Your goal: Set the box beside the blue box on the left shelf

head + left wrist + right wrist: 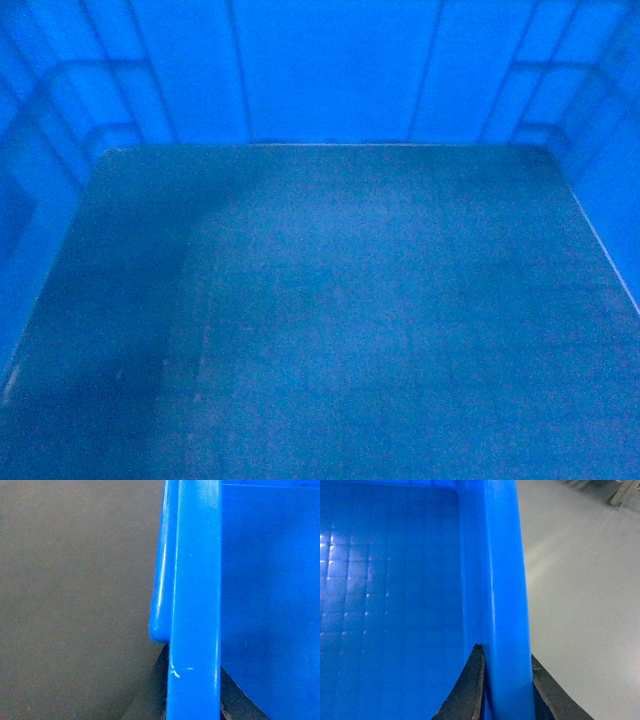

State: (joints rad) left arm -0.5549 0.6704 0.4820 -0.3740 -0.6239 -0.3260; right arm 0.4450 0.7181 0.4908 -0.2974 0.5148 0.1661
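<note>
Head view: we see only the large open-top blue plastic crate (340,300), its interior filling the frame; shelf hidden. Left wrist view: left pincer (194,700) straddles the crate's left rim, pinching it, grey floor (75,605) beside. Right wrist view: right pincer (506,690) pinches the right rim, pale floor outside.

Box (330,300) right below the head camera, floor in front, far wall behind it, side walls left and right. Left gripper (192,700) astride the left rim, floor (75,605) outside it. Right gripper (505,690) astride the right rim, one finger (470,690) inside, the other outside.
</note>
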